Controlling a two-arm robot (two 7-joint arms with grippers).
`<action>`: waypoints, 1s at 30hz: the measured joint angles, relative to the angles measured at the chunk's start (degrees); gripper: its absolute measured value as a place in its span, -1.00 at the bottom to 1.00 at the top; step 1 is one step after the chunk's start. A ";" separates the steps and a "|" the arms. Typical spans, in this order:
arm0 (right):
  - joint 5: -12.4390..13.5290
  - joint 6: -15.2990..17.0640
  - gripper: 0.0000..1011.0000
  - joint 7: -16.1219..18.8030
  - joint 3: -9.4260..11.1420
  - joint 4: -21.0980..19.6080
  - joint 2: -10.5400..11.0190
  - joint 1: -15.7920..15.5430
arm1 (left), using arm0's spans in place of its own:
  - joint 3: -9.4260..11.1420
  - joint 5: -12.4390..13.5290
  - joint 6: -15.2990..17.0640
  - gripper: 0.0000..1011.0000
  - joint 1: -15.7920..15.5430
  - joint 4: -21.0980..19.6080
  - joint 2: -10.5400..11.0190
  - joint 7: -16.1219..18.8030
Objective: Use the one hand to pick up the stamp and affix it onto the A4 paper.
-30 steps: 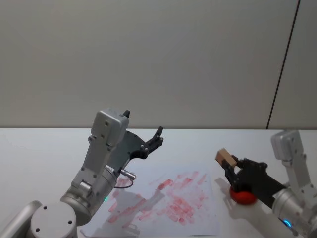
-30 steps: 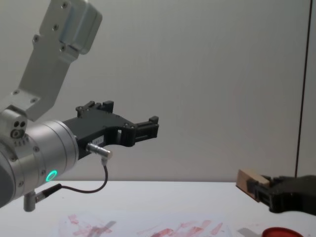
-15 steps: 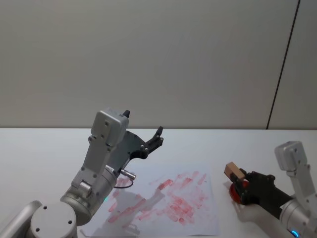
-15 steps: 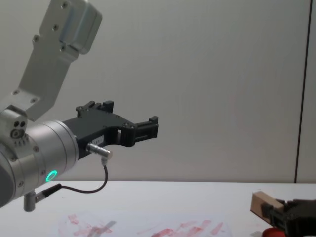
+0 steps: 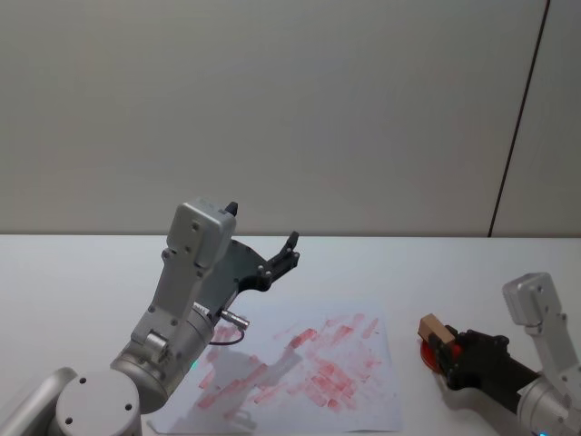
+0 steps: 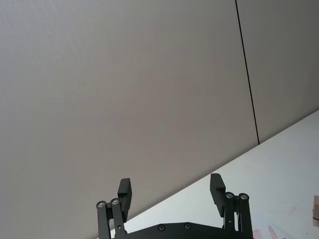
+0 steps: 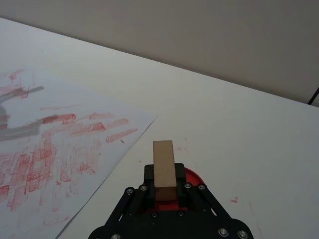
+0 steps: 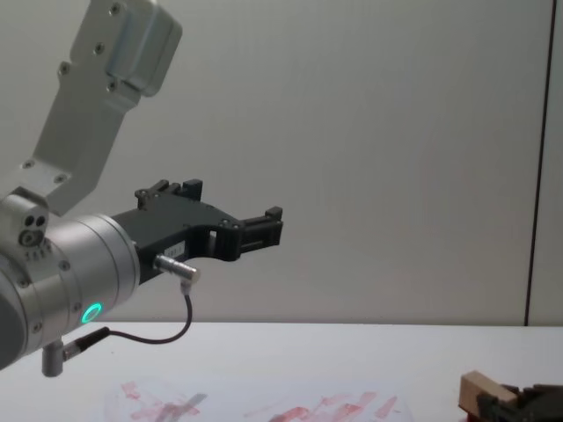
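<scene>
The stamp (image 7: 164,163) is pinched between the jaws of the right gripper (image 7: 164,191), its tan end projecting forward. Directly beneath it the red ink pad (image 5: 428,351) is seen on the table (image 7: 259,129), just beside the right edge of the A4 paper (image 5: 309,368). Compared with a second ago, the stamp has been brought down from well above the pad to pad level, so setting it back down there is judged to be under way; actual contact cannot be told. The paper, already smeared with red prints, has most likely been stamped by now. The left gripper (image 6: 172,191) is held raised over the paper's left side, its jaws spread and empty.
</scene>
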 joint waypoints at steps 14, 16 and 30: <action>-0.27 0.25 -0.17 0.14 -0.08 0.90 -0.01 0.06 | 0.00 0.00 0.00 0.98 0.00 0.00 0.00 0.00; -0.26 0.19 0.00 0.13 -0.08 0.85 -0.01 0.06 | 0.00 0.00 0.00 0.98 0.00 0.00 0.00 0.01; 1.37 -2.68 0.79 -1.07 0.31 -3.87 0.33 -0.91 | 0.00 0.00 0.00 0.98 0.00 0.00 0.00 0.00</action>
